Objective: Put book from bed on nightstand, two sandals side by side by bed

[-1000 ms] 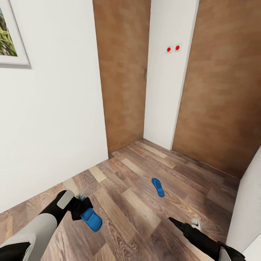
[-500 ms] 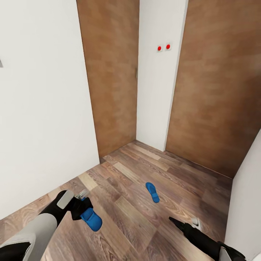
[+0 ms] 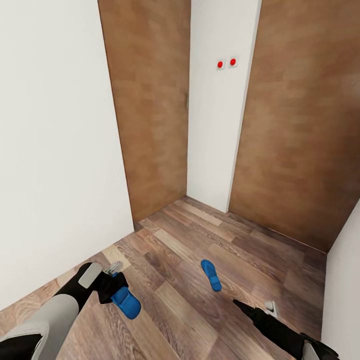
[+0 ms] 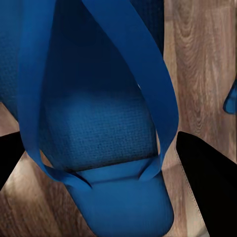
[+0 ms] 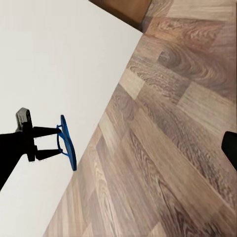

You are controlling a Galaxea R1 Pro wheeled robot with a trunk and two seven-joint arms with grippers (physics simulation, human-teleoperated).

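Observation:
My left gripper point(image 3: 115, 286) is shut on one blue sandal point(image 3: 126, 303), carried low over the wood-plank floor at the head view's lower left. In the left wrist view that sandal point(image 4: 98, 128) and its thong straps sit between the black fingers point(image 4: 207, 192). The right wrist view sees the held sandal point(image 5: 67, 143) edge-on in front of the white wall. The other sandal point(image 3: 211, 274) lies flat on the floor ahead, in the middle. My right gripper point(image 3: 254, 306) hangs open and empty at lower right. The book, the bed and the nightstand are out of view.
I face a corner of the bedroom: a white wall point(image 3: 55, 150) on the left, two brown wooden doors point(image 3: 152, 110) point(image 3: 300, 125) ahead, and a white pillar with two red buttons point(image 3: 226, 63) between them. Another white wall point(image 3: 345, 280) stands close on the right.
The camera has turned, so the whole picture has shifted left and the picture frame on the left wall is gone. Both arms hold the same pose, the sandal still gripped.

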